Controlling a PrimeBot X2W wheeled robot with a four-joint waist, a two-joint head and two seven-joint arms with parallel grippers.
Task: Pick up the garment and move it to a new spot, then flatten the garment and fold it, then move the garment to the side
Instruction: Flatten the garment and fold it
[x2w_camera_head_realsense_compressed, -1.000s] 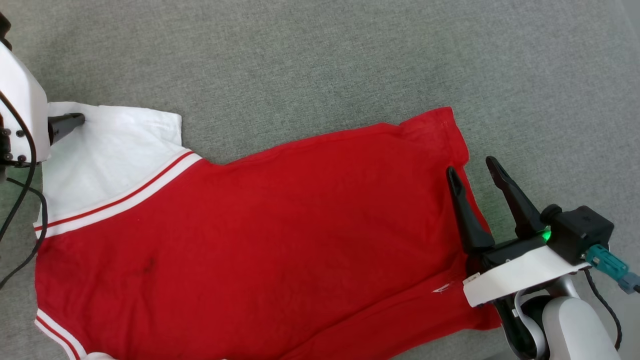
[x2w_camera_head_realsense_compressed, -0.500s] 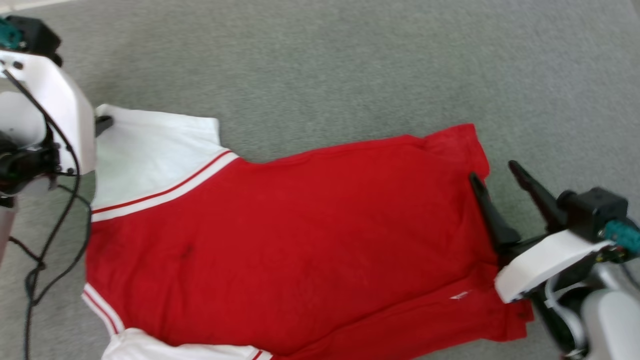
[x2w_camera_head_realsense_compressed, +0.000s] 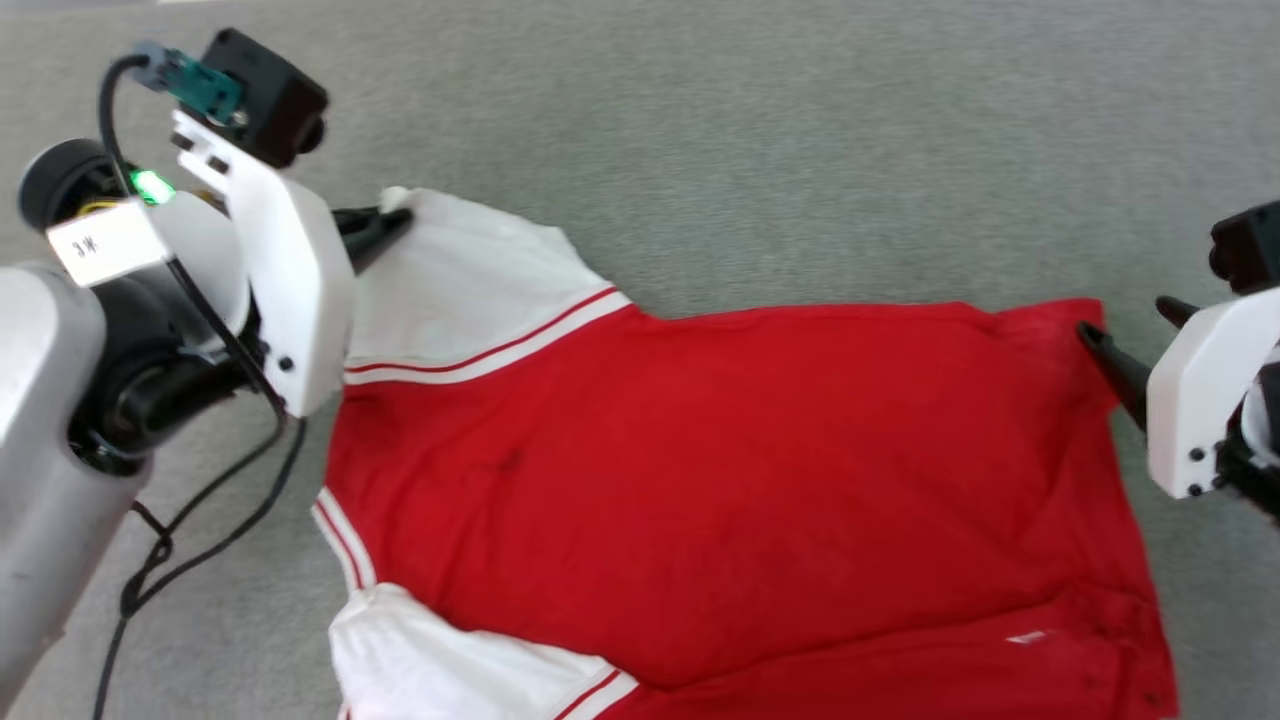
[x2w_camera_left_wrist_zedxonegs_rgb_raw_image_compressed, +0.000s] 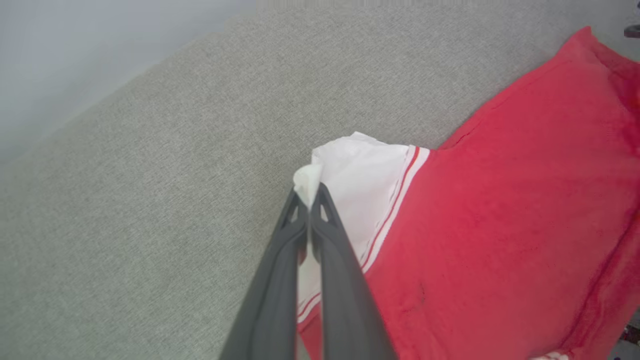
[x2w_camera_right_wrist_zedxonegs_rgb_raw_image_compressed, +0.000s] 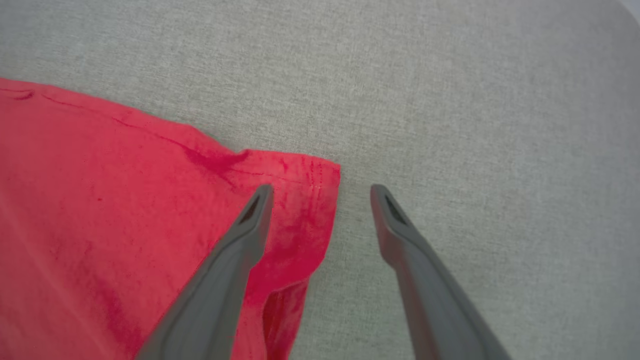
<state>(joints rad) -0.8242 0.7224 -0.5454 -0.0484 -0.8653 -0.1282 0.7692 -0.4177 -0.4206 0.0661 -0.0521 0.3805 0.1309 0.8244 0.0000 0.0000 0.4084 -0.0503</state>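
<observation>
The garment (x2w_camera_head_realsense_compressed: 740, 470) lies spread on the grey surface, red with white side panels and red-white striped trim. A small white mark shows on it. My left gripper (x2w_camera_head_realsense_compressed: 390, 220) at the upper left is shut on the corner of the far white panel. In the left wrist view the left gripper (x2w_camera_left_wrist_zedxonegs_rgb_raw_image_compressed: 311, 200) pinches a small white tuft of the garment (x2w_camera_left_wrist_zedxonegs_rgb_raw_image_compressed: 500, 200). My right gripper (x2w_camera_head_realsense_compressed: 1135, 330) stands open at the far right red corner. In the right wrist view the right gripper (x2w_camera_right_wrist_zedxonegs_rgb_raw_image_compressed: 321, 192) straddles the edge of the garment (x2w_camera_right_wrist_zedxonegs_rgb_raw_image_compressed: 100, 200), one finger over red cloth, the other over grey.
The grey fabric surface (x2w_camera_head_realsense_compressed: 800, 150) stretches beyond the garment on all sides. A black cable (x2w_camera_head_realsense_compressed: 200, 520) hangs from my left arm near the garment's left edge. In the left wrist view the surface ends at a pale blurred area (x2w_camera_left_wrist_zedxonegs_rgb_raw_image_compressed: 75, 50).
My left gripper has shut on the white corner, which now puckers between its fingers. The head camera has shifted, so the whole scene sits differently. The right gripper stays open at the red corner.
</observation>
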